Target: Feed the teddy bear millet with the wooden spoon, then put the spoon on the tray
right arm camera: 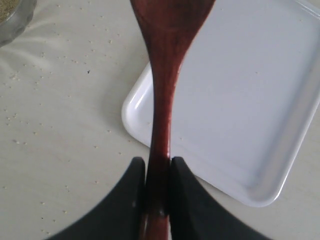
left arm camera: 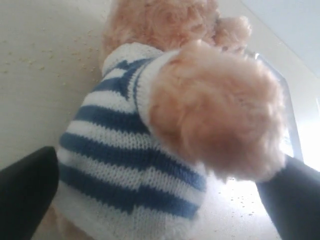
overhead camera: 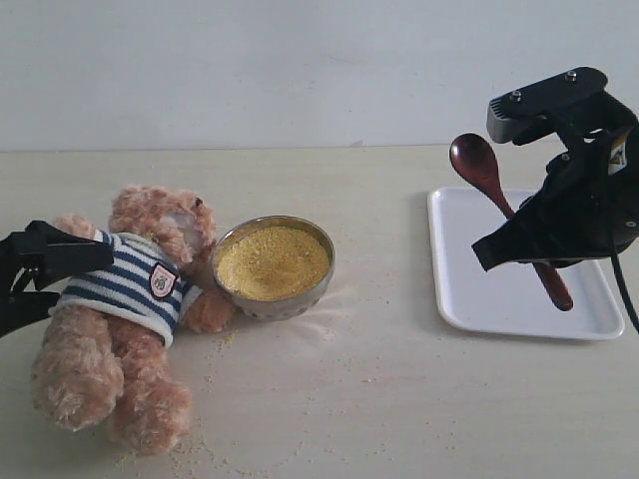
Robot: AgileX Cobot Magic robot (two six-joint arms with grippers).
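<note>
**Clamped and Tilted**

Shows the wooden spoon [overhead camera: 477,162], dark reddish-brown and glossy, clamped by its slim handle in the right end effector [right arm camera: 157,170], oval bowl raised and tilted above the white tray [overhead camera: 479,289]. Finds the left end effector [left arm camera: 160,200] spread wide around the teddy bear [overhead camera: 125,284] in its navy-striped sweater, lying on the worktop [overhead camera: 419,399] beside the yellow millet [overhead camera: 272,261] in a metal bowl [overhead camera: 290,304].

Probably a robotics lab bench; pale tabletop [overhead camera: 399,399]; plain white wall [overhead camera: 300,60] behind; black robot arm [overhead camera: 574,215] alongside.
</note>
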